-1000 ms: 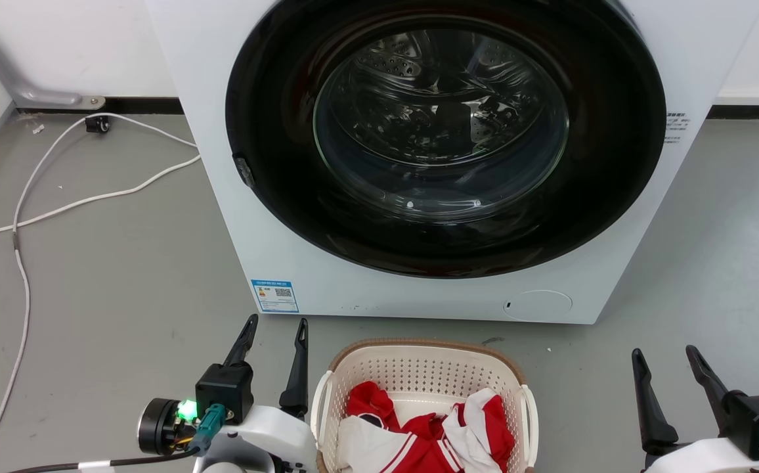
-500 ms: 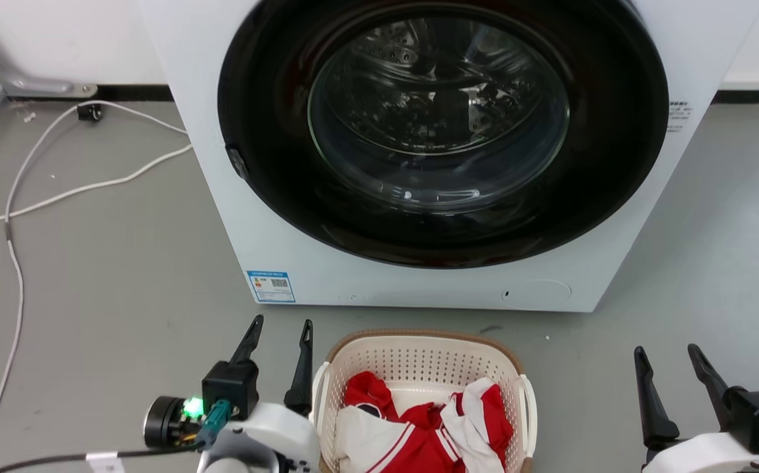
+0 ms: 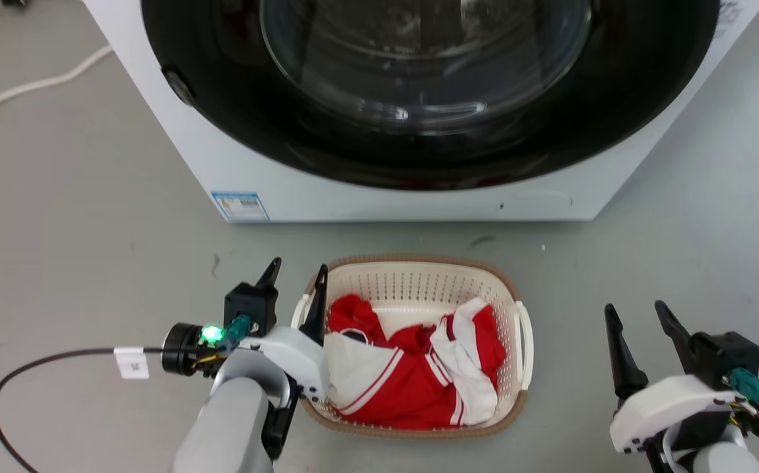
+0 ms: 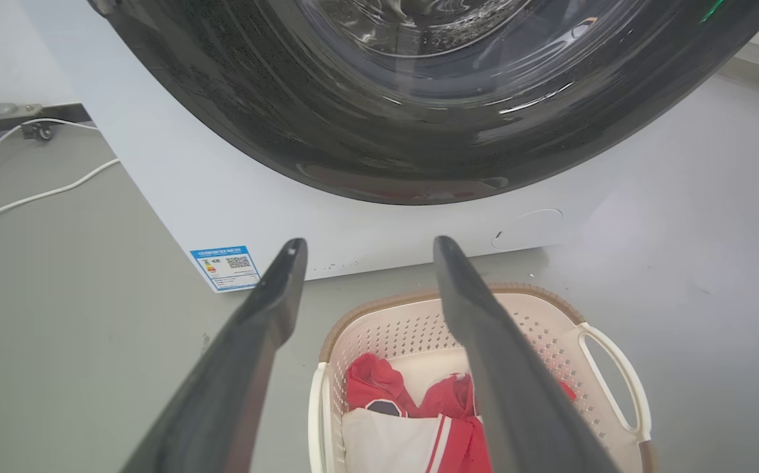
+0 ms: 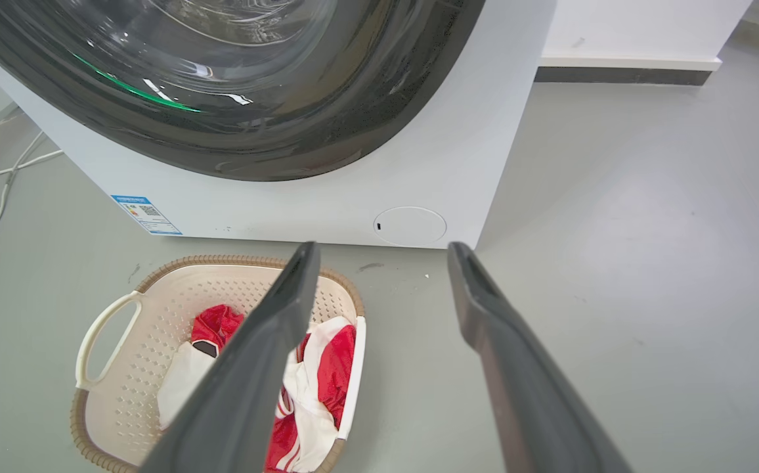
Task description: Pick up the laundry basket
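The laundry basket [image 3: 419, 284] is cream with a brown woven-look rim and white side handles. It stands on the grey floor in front of the washing machine and holds red and white clothes [image 3: 419, 378]. My left gripper [image 3: 297, 268] is open at the basket's left end. Its inner finger overlaps the rim near the left handle [image 3: 297, 314], and its outer finger is outside the basket. Whether it touches I cannot tell. My right gripper [image 3: 635, 309] is open over bare floor, well right of the right handle [image 3: 524, 341]. The wrist views show each gripper open [image 4: 368, 244] [image 5: 385, 248].
The white washing machine [image 3: 366, 200] with its dark round door shut stands close behind the basket. White cables [image 3: 31, 84] lie on the floor at the far left. A black cable [image 3: 25, 364] loops from my left wrist. A wall skirting [image 5: 622, 73] runs at the far right.
The head camera has tilted down, so the whole picture shifted and the full basket shows. My left gripper's inner finger now overlaps the basket's left rim. Both grippers stay open.
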Motion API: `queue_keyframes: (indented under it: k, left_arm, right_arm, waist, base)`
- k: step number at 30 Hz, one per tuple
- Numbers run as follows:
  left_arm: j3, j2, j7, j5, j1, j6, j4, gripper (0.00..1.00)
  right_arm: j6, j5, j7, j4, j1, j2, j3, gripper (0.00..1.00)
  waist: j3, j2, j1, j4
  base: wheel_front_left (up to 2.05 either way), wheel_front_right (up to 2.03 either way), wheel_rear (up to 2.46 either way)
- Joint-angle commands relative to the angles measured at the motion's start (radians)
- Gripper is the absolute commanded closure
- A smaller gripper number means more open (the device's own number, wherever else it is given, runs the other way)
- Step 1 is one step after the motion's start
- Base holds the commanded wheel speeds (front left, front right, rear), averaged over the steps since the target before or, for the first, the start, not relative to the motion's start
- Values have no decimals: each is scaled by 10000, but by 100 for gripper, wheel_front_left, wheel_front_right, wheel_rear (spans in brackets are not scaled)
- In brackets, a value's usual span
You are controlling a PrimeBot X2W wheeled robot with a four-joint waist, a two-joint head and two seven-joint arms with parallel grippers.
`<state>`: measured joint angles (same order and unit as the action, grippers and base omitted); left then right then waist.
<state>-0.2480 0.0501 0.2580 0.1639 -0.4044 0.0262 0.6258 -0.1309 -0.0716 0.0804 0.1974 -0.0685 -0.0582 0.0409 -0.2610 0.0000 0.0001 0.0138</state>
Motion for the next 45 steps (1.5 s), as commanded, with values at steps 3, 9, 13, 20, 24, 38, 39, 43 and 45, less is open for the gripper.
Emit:
queue_keyframes:
  k: [3, 9, 13, 20, 24, 38, 39, 43, 45]
  left_arm:
    - [9, 14, -84, 104, -661, 120, 794, 0]
    - [100, 182, -263, 301, -1791, 331, 2323, 0]
    - [192, 391, -392, 433, -2397, 438, 3214, 0]
    - [256, 677, -473, 703, -3266, 686, 4473, 0]
    - [267, 837, -456, 807, -3743, 772, 4970, 0]
    - [115, 1145, -571, 1087, -5014, 962, 5983, 0]
    - [99, 1141, -608, 1116, -5074, 966, 6038, 0]
    - [18, 1147, -903, 1228, -5298, 1007, 6226, 0]
    - [-59, 1175, -1030, 1290, -5351, 1012, 6300, 0]
  right_arm:
    - [3, -130, 229, 646, -653, -62, -173, 0]
    - [3, -400, 617, 1948, -1756, -158, -572, 0]
    - [3, -557, 914, 2873, -2507, -161, -947, 0]
    - [3, -900, 1332, 4467, -3783, -196, -1602, 0]
    - [3, -1017, 1510, 5275, -4496, -177, -1932, 0]
    - [3, -1646, 1755, 7736, -6567, -68, -3049, 0]
    - [3, -1679, 1755, 7954, -6717, -52, -3134, 0]
    - [3, -2056, 1710, 8723, -7218, 8, -3425, 0]
    - [3, -2269, 1563, 9068, -7420, 40, -3628, 0]
  waist:
    - [-1080, 0, -1, 100]
    - [-2285, 0, -1, 190]
    - [-2964, 0, -1, 326]
    - [-3924, 0, -1, 540]
    - [-4415, 0, -1, 604]
    - [-5458, 0, -1, 581]
    - [-5493, 0, -1, 571]
    - [-5618, 0, -1, 550]
    - [-5663, 0, -1, 557]
  base:
    - [0, 0, 0]
    - [0, 0, 0]
    - [0, 0, 0]
    - [0, 0, 0]
    - [0, 0, 0]
    - [0, 0, 0]
    - [0, 0, 0]
    - [0, 0, 0]
    - [0, 0, 0]
